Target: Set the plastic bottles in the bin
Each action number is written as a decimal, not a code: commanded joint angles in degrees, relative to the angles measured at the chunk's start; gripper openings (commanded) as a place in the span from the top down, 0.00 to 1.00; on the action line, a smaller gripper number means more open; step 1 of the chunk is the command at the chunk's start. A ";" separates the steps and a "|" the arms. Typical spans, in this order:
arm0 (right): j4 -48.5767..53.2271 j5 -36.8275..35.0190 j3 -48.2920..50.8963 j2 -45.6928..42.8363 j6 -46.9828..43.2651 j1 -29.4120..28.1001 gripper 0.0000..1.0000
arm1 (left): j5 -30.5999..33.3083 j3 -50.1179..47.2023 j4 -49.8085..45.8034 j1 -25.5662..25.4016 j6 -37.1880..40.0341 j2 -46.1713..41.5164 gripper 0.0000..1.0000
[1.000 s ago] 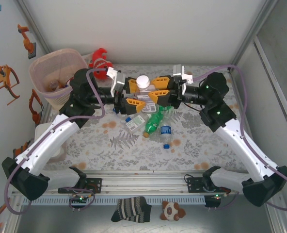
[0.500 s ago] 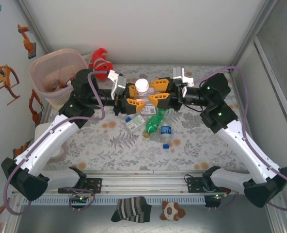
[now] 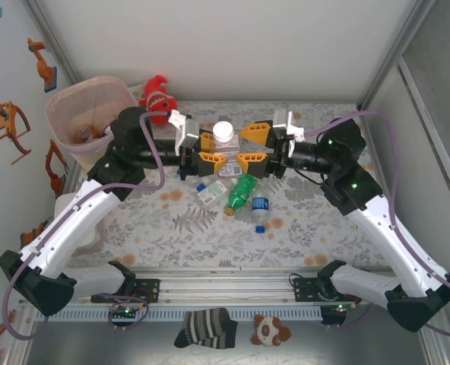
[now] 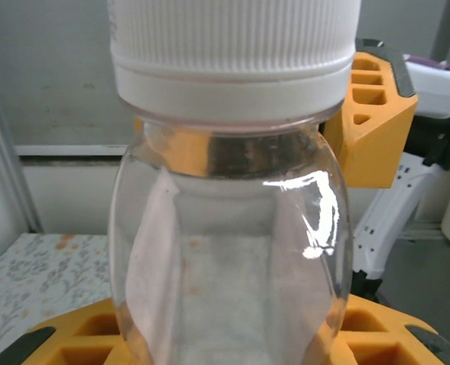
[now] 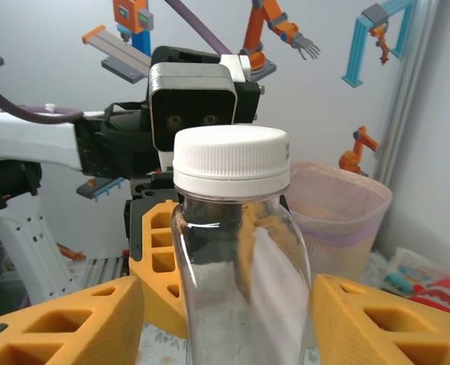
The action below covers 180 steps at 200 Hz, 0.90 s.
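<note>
A clear bottle with a white cap (image 3: 223,134) hangs upright above the table's middle, and my left gripper (image 3: 212,149) is shut on its body. In the left wrist view the bottle (image 4: 229,228) stands between the yellow fingers (image 4: 377,334). My right gripper (image 3: 249,147) faces it from the right, open. Its fingers (image 5: 65,323) stand on either side of the bottle (image 5: 236,266) with a gap each side. A green bottle (image 3: 242,190) and two clear bottles (image 3: 260,207) (image 3: 212,190) lie on the cloth below. The pale-pink bin (image 3: 58,99) stands at the far left, with something brown inside.
A red fish plush (image 3: 158,97) lies just right of the bin. The bin (image 5: 347,205) also shows behind the bottle in the right wrist view. A striped sock (image 3: 204,327) and a small plush toy (image 3: 270,329) lie in front of the rail. Walls close in on both sides.
My right gripper's jaws have spread off the bottle and drawn back a little to the right. The bottle stays in the left gripper.
</note>
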<state>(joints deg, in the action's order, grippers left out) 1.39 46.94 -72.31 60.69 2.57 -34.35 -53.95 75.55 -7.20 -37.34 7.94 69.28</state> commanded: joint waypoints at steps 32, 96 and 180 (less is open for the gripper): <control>2.89 -6.94 0.02 -4.74 -4.30 -0.37 0.41 | 19.60 5.64 -16.44 2.72 10.34 -2.02 0.64; 4.08 -7.29 -0.35 -4.37 -4.52 -0.37 0.41 | 44.02 13.19 -25.86 11.70 6.17 0.53 0.69; 4.74 -8.34 -0.55 -3.20 -4.33 -0.37 0.42 | 61.56 15.87 -21.94 24.59 -12.84 3.94 0.89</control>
<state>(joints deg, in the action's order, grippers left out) 5.85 39.51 -72.29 57.67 -1.17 -34.35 1.52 90.61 -31.94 -13.72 1.65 73.14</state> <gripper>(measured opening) 0.586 0.370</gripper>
